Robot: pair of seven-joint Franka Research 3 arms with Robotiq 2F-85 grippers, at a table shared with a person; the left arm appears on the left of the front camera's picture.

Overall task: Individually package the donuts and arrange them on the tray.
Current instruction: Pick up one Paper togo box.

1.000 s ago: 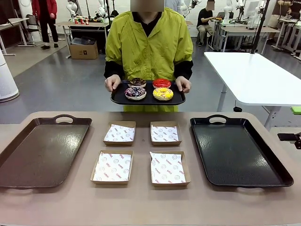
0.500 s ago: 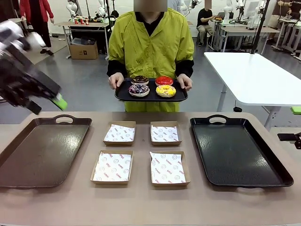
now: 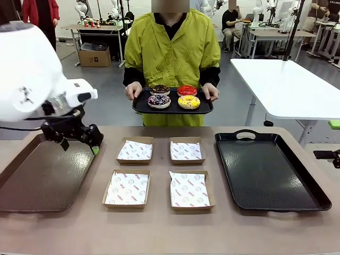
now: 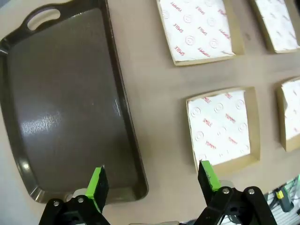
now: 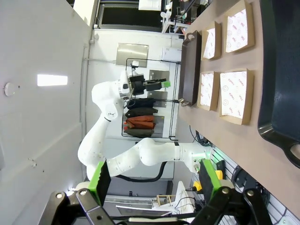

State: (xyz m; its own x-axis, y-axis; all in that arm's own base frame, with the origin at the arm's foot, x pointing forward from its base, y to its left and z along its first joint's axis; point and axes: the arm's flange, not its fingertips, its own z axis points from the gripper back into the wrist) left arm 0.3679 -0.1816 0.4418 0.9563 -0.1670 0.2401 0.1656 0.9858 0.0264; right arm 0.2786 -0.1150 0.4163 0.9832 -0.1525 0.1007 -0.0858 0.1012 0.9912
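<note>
Front view: the left pincer hangs with its jaws wide over the far right rim of the brown tray. Bare table lies open to its right. Beyond that strip sit four paper-lined boxes, then the large black tray. Past the table's far edge, well apart from the pincer, a person holds a small black tray carrying the donuts.

Left wrist view: the left pincer gapes. One pad is above the brown tray rim and the other above a box edge, with tan table between.

Right wrist view: the right pincer stands wide in open room off the table. The large black tray and the boxes lie ahead to one side.
</note>
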